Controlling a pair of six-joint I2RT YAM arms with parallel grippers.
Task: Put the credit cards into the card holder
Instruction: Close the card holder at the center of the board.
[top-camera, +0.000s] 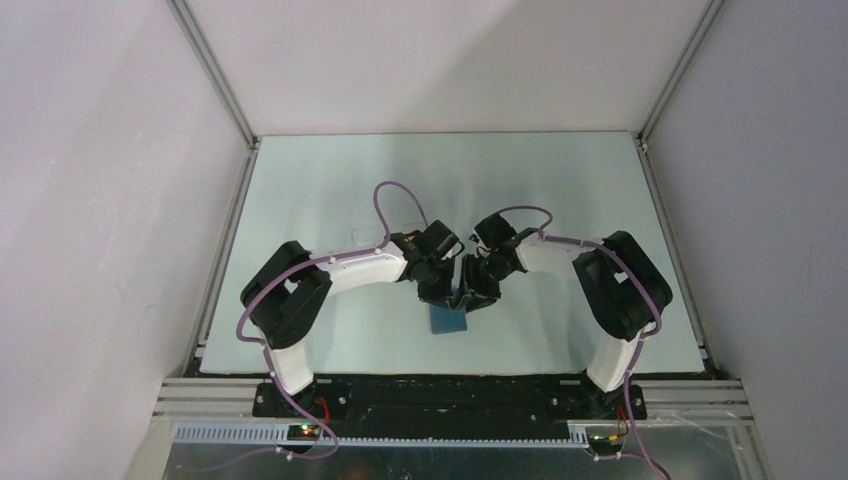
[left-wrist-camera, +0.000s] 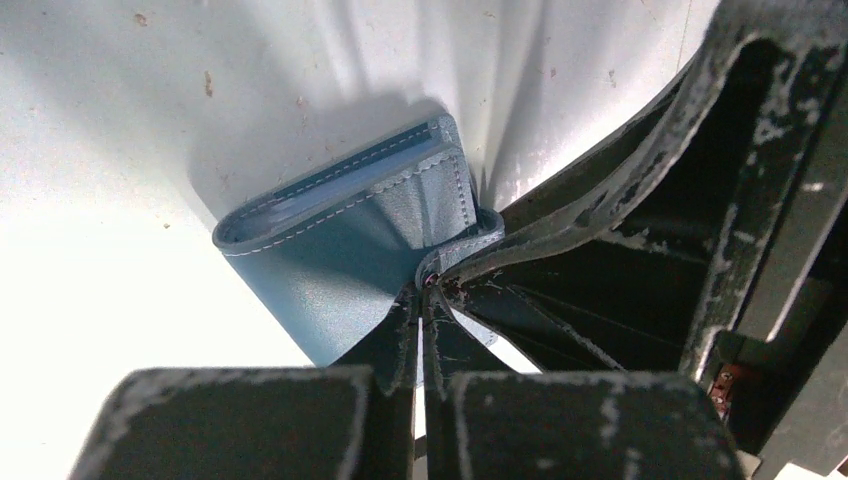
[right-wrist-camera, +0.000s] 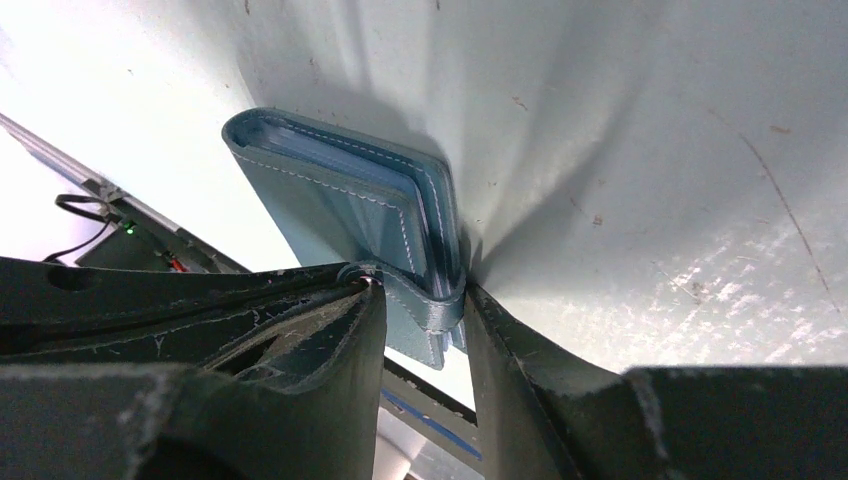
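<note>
The left gripper is squeezed nearly shut on one end of the folded blue card holder. The right gripper is part open around that end. The card holder is mid-frame, over the pale table.

Arching the left arm and the right arm inward from the near corners of the tabletop, elbows bulging outward toward the left and right edges. Pointing both wrists down and toward each other close to the middle of the near edge. Setting the left end effector tip to tip against the right end effector. Pinching a thin flap of the card holder on the left, jaws almost together. Straddling the thicker folded corner on the right, jaws spread wider than that thickness.
</note>
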